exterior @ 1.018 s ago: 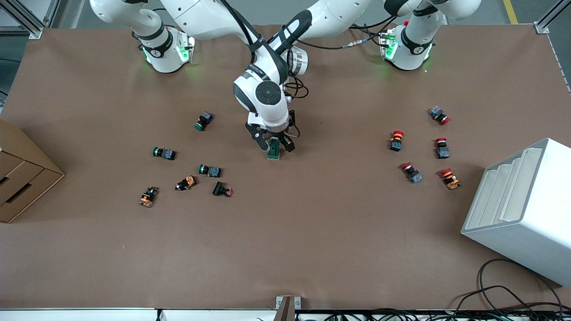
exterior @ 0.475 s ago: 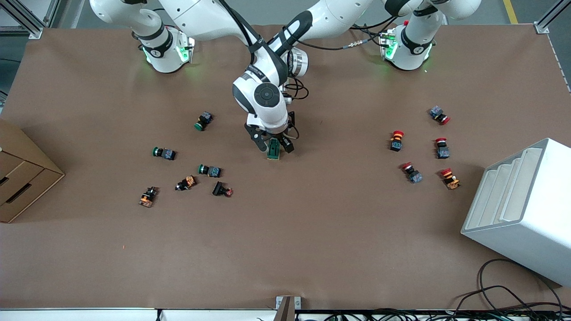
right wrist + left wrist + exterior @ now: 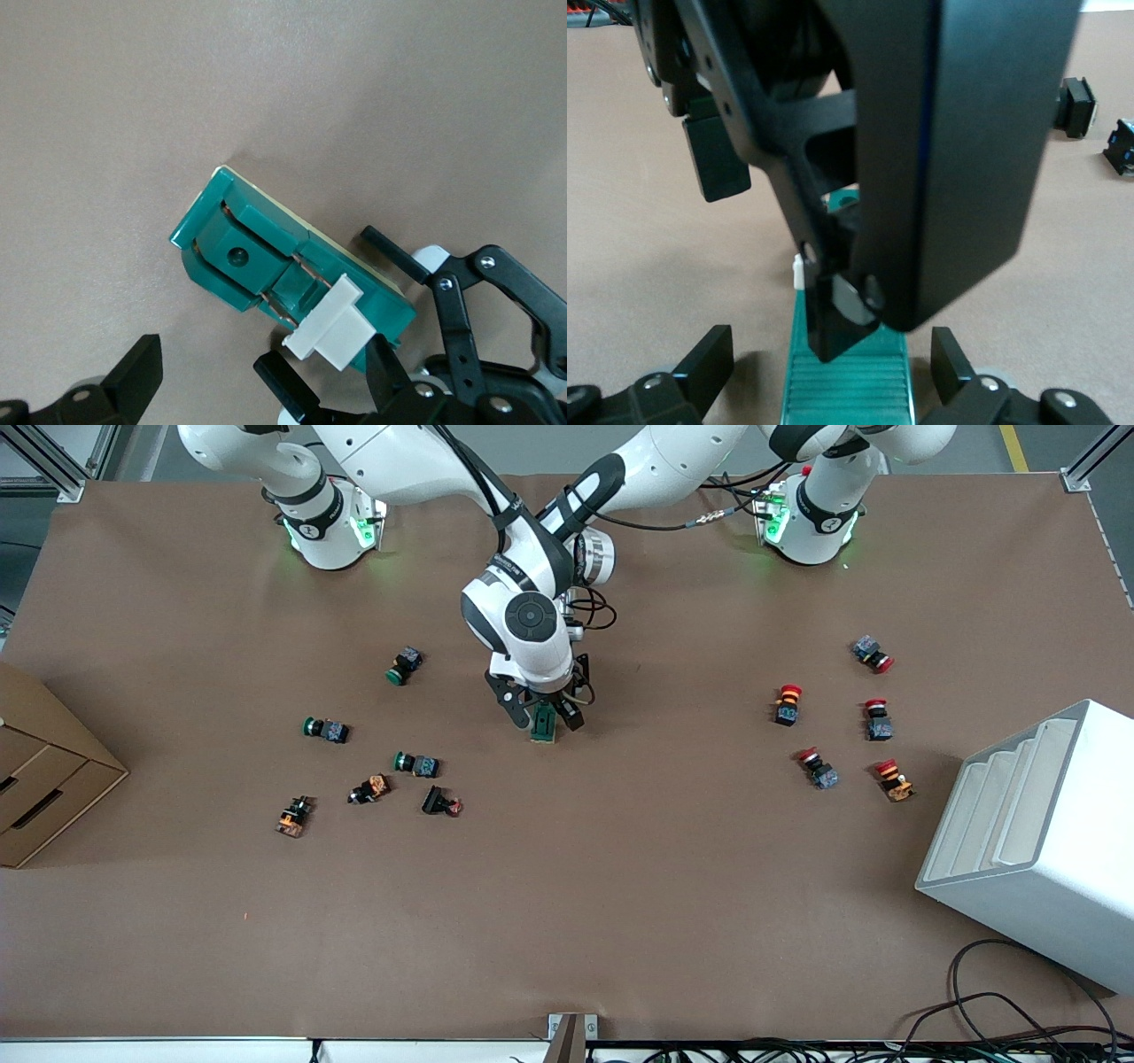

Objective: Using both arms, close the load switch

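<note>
Arms from both bases meet near the middle of the table (image 3: pixel 620 921), a little closer to the edge where the bases stand than to the front-camera edge. The load switch (image 3: pixel 544 724) lies flat there on the brown surface, its tan base edge showing at the end nearer the front camera. In the right wrist view it shows as a dark-green block with a white lever piece (image 3: pixel 332 332) jutting from one end.

The right gripper (image 3: pixel 538 710) hangs just over the load switch with its fingers spread wide: one fingertip (image 3: pixel 135 365) stands well clear of the green body and the other sits right beside the white lever piece, gripping nothing.

The left gripper (image 3: pixel 833 372) is low at the same spot, its two fingers open on either side of the ribbed green end of the load switch, apart from its sides, with the right gripper filling most of its wrist view.

Green push-buttons (image 3: pixel 406 664) lie scattered toward the right arm's end, red push-buttons (image 3: pixel 787 704) toward the left arm's end.
</note>
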You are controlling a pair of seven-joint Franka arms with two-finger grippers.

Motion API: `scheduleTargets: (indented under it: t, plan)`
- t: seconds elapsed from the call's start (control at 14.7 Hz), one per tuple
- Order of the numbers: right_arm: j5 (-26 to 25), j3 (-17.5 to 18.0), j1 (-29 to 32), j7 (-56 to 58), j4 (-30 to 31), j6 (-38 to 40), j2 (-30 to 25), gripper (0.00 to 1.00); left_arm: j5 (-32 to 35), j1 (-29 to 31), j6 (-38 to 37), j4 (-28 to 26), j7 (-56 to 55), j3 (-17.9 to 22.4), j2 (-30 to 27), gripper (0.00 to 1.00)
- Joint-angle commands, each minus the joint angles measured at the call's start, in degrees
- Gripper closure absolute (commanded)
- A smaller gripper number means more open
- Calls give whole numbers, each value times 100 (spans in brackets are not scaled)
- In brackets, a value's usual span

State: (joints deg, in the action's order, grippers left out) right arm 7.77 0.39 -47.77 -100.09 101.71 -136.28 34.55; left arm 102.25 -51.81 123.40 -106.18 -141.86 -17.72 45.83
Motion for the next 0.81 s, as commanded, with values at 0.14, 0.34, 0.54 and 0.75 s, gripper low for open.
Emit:
scheduleTargets:
  t: [0.14,0.34,0.54,0.75]
  plan:
    - [-135,-74,285,165,-292,-321,157,0,32,31,27,116,-70,5,76,1]
    - [-135,-74,338,174,-353,-321,166,0,32,22,27,115,-70,-4,76,1]
    - [-144,-74,373,217,-371,-329,175,0,32,22,44,115,-61,-12,67,1]
    - [-135,-83,400,305,-388,-355,183,0,23,13,44,115,-52,-12,67,1]
